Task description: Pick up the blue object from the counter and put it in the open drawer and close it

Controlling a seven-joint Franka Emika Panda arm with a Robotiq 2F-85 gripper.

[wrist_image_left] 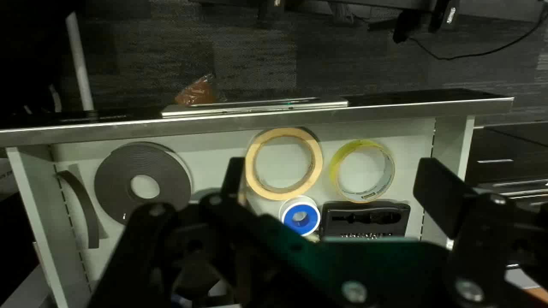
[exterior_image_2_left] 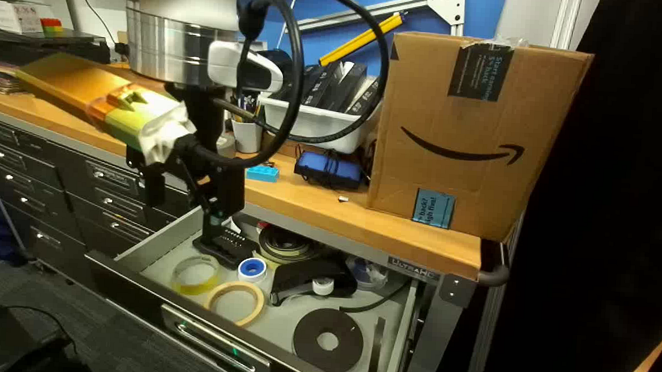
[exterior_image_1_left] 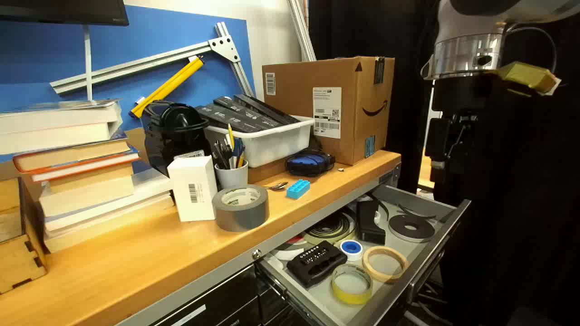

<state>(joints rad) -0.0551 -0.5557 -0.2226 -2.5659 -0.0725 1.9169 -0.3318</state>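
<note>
Building brick (exterior_image_1_left: 298, 189), toy type, one. Location: on the wooden counter (exterior_image_1_left: 113, 258), near its front edge, lying flat, studded face up.

Long axis: lower left to upper right in an exterior view, steeper than the counter's edge there; in an exterior view the brick (exterior_image_2_left: 262, 174) runs nearly level, left to right, its left end meeting the outline of the gripper (wrist_image_left: 329, 177). Which end is front cannot be told.

Appearance: bright light blue, oblong, straight-sided, raised studs on top, too small to count with certainty.

Adjacent: spoon (exterior_image_1_left: 280, 185), just beside, contact uncertain; grey duct tape roll (exterior_image_1_left: 244, 219) to one side, navy-blue corded item (exterior_image_1_left: 310, 162) to the other.

Gripper: over the open drawer (wrist_image_left: 385, 112), fingers (wrist_image_left: 441, 196) wide apart in the wrist view; dark against the black curtain (exterior_image_1_left: 521, 203) in an exterior view.

By view: brick, both exterior views only. White carton (exterior_image_1_left: 192, 190), upright, and stacked books (exterior_image_1_left: 86, 181), an exterior view only. "UltraHD" plate (exterior_image_2_left: 411, 268), an exterior view only. Orange packet (wrist_image_left: 198, 91) on the carpet (wrist_image_left: 252, 55), wrist view only. Masking tape ring (wrist_image_left: 277, 195) and yellow tape roll (wrist_image_left: 336, 164) in the drawer, all three views.
</note>
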